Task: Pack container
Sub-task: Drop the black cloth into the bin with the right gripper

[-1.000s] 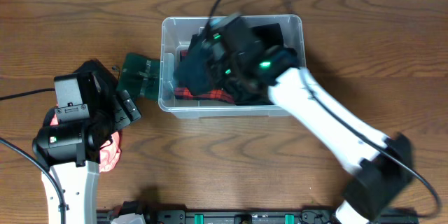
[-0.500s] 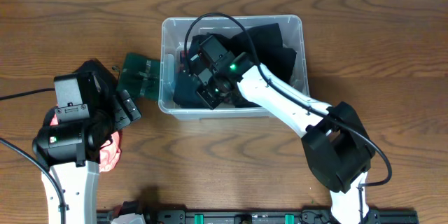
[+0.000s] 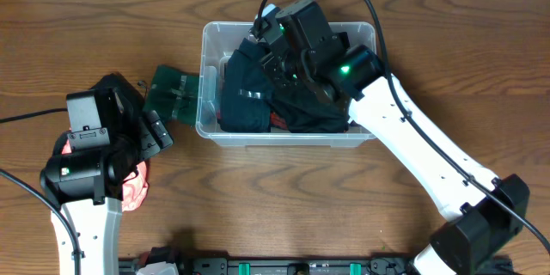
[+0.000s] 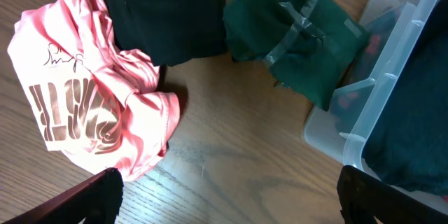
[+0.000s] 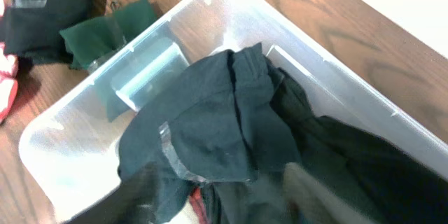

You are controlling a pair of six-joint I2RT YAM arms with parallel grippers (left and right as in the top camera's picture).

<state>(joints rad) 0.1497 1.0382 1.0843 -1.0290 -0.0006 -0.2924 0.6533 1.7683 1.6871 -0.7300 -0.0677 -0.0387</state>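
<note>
The clear container stands at the table's middle back and holds dark clothes. A dark teal garment lies in its left half, over black clothes and a bit of red cloth. My right gripper hovers over the container, open and empty. In the right wrist view the blurred fingers straddle the teal garment inside the container. My left gripper is open and empty over bare wood, left of the container's corner.
A green garment lies against the container's left wall. A black folded garment and a pink printed shirt lie by the left arm. The table's far edge runs just behind the container.
My right gripper went down into the container with the dark teal garment, let it go and rose toward the back. The left arm has not moved.
</note>
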